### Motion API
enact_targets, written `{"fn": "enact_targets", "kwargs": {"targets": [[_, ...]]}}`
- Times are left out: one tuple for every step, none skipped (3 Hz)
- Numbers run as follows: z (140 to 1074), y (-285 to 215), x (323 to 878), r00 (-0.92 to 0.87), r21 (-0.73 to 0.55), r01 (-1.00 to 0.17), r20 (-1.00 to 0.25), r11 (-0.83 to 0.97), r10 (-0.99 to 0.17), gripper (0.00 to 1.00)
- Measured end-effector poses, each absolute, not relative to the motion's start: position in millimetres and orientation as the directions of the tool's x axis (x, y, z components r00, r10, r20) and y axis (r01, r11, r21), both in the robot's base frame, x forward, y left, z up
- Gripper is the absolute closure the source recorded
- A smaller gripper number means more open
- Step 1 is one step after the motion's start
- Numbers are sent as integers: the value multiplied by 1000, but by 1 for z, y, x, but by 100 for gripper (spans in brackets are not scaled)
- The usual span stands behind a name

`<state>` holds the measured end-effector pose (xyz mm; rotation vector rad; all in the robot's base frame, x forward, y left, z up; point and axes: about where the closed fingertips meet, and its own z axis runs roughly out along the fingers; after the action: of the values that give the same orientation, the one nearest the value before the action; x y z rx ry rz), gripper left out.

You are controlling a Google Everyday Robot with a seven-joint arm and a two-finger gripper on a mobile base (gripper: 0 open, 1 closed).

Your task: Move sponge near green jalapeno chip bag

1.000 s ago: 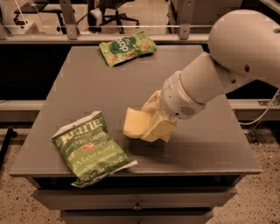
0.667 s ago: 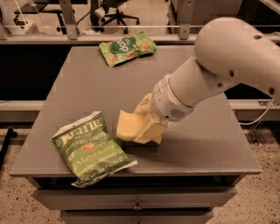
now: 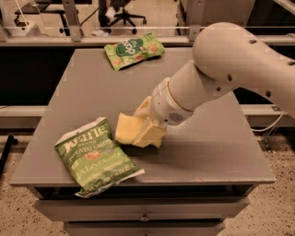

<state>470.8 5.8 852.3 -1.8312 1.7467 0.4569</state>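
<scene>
The pale yellow sponge (image 3: 131, 130) is low over the grey table (image 3: 92, 92), just right of the green jalapeno chip bag (image 3: 95, 156). The bag lies flat at the table's front left corner, with white Kettle lettering facing up. My gripper (image 3: 146, 125) reaches down from the right on the white arm and is opening around the sponge. The sponge's left edge is close to the bag's upper right corner. The arm hides the back of the sponge.
A smaller green bag (image 3: 134, 50) with a dark round logo lies at the table's far edge. Drawers sit under the table's front edge (image 3: 143, 215). Office chairs (image 3: 122, 14) stand behind a rail in the background.
My gripper has carried the sponge to the left and a little lower, closer to the jalapeno chip bag. The bags have not moved.
</scene>
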Motion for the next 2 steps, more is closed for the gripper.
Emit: {"fn": "enact_targets", "kwargs": {"targets": [[852, 8, 472, 96, -162, -987, -600, 4, -794, 14], [851, 7, 474, 98, -164, -987, -596, 1, -797, 0]]}}
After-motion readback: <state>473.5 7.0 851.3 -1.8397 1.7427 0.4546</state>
